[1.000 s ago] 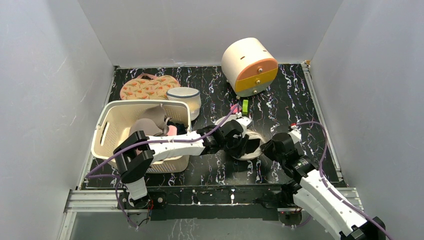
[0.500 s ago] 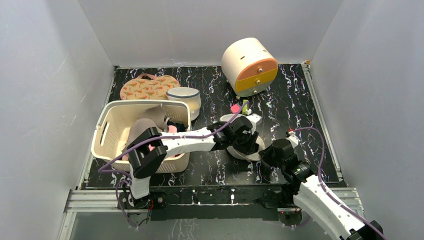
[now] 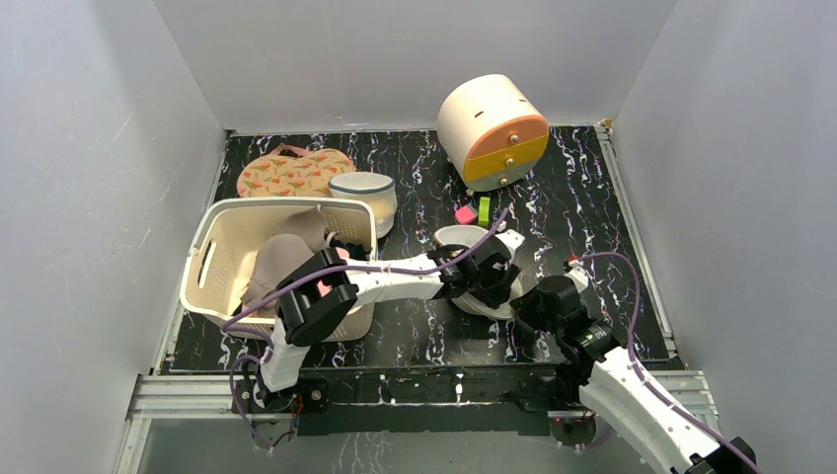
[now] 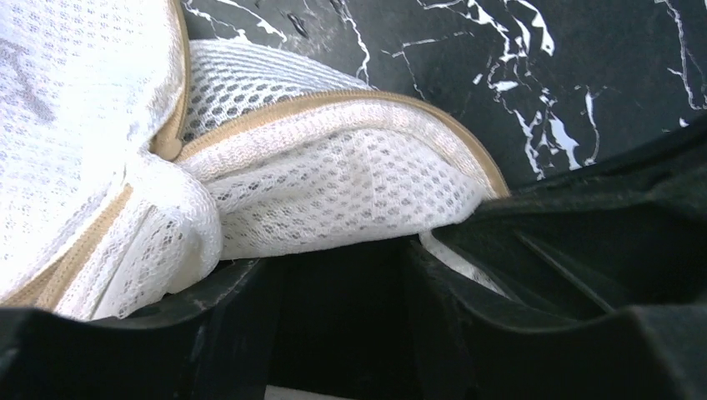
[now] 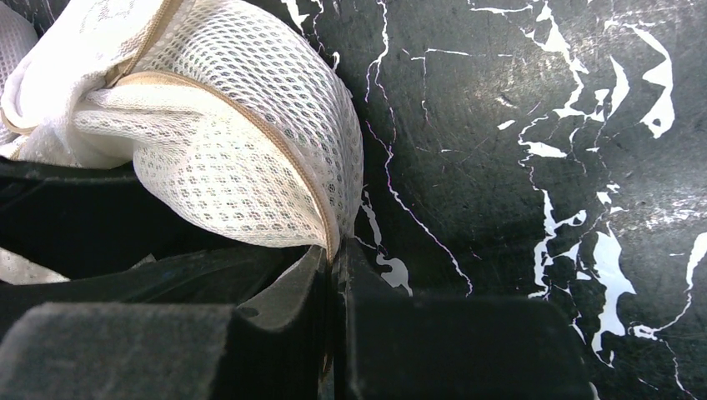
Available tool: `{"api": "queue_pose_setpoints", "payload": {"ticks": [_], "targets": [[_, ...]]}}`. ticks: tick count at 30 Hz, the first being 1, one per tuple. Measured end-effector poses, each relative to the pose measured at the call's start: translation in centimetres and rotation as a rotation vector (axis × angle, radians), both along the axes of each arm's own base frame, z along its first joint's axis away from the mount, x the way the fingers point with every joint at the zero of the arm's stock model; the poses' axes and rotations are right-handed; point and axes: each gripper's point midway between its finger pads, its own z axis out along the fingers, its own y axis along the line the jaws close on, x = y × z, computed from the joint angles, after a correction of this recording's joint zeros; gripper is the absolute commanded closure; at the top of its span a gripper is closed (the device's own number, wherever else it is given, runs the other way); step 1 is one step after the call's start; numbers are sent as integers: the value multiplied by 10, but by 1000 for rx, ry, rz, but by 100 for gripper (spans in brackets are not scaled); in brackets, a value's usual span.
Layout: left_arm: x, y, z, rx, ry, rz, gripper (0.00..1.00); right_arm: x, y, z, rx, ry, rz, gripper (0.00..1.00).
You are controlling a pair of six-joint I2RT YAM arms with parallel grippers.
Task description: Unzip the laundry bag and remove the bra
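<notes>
**A:** Which step are we on?

**B:** Unzip, I'd say. Laundry bag [image 5: 242, 142] sits mid-surface [image 3: 572, 197], twd the near edge, right of the basket [image 3: 212, 247]. R gripper [image 5: 333, 258] is pressed together, pinching the bag's tan zip trim. L gripper [image 4: 333, 275] is spread, w/ a mesh fold lying across the gap. Not clamped, far as I can see.

**A:** Zip open yet?

**B:** Trim lines part in the L wrist view, so prob. part-open. Can't spot the puller. Black bra visible.

**A:** Next move?

**B:** My guess: R anchors the rim, and L has to find the puller or the lid edge & run it round. Mesh looks floppy, so w/o tension it'll bunch.

**A:** Count?

**B:**
- 1 laundry bag w/ a black bra
- 1 basket w/ clothes
- 1 floral pouch [image 3: 293, 173]
- 1 white tub [image 3: 362, 193] w/ dark rim
- 1 cream-and-orange drawer box [image 3: 494, 128] by the far edge
- 2 small blocks: pink block [image 3: 465, 213] and green block [image 3: 484, 208]
- 2 arms, 2 grippers
</notes>
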Motion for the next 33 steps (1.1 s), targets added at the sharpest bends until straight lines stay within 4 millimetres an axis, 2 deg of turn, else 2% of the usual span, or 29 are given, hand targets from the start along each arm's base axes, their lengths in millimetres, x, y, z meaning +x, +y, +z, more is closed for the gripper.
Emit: {"api": "queue_pose_setpoints", "payload": {"ticks": [9,15,18,23,27,29,31,33], "targets": [[11,-11,-12,36,-33,-14,13,-1,2,1,5,-5,14,100],[12,-10,-19,55,-32,-11,14,-5,0,-4,-6,12,15,100],[15,-9,-19,65,-49,2,27,-4,0,-4,-4,9,15,100],[22,-3,-24,112,-110,17,62,-5,1,-3,2,5,18,100],[27,2,-25,140,-142,14,80,-5,2,-3,6,5,22,100],[27,2,-23,142,-150,3,93,-5,2,-3,8,4,24,100],[26,3,-20,139,-154,-1,100,-5,3,-2,11,4,26,100],[25,6,-15,139,-158,-7,100,-6,4,-3,13,8,32,100]]}}
